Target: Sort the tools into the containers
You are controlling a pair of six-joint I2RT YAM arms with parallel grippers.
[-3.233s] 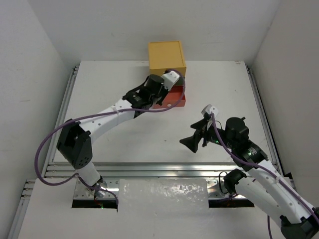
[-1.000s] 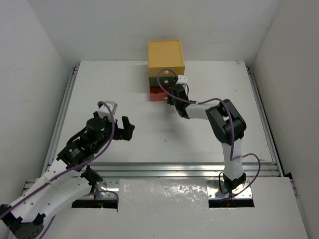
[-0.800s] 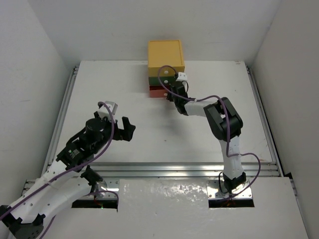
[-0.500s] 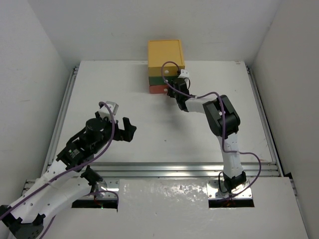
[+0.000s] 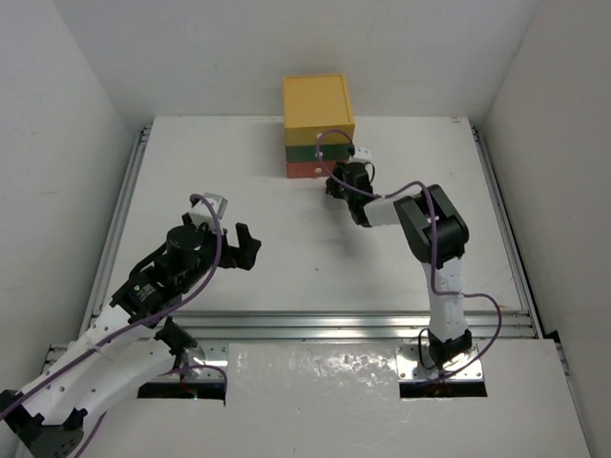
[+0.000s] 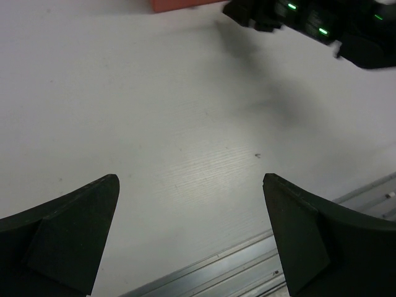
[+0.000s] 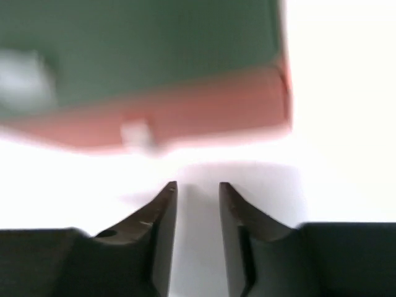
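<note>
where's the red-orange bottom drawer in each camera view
top external: red-orange drawer, far centre, lowest of three
left wrist: sliver at the top edge
right wrist: blurred band across the middle
shared landmark: right gripper, just in front of it

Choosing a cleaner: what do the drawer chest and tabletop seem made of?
Drawer chest: likely painted wood or plastic, matte; flat yellow, green and red faces without glare. Tabletop: probably white painted or laminated board; faint straight grain lines, soft sheen.
</note>
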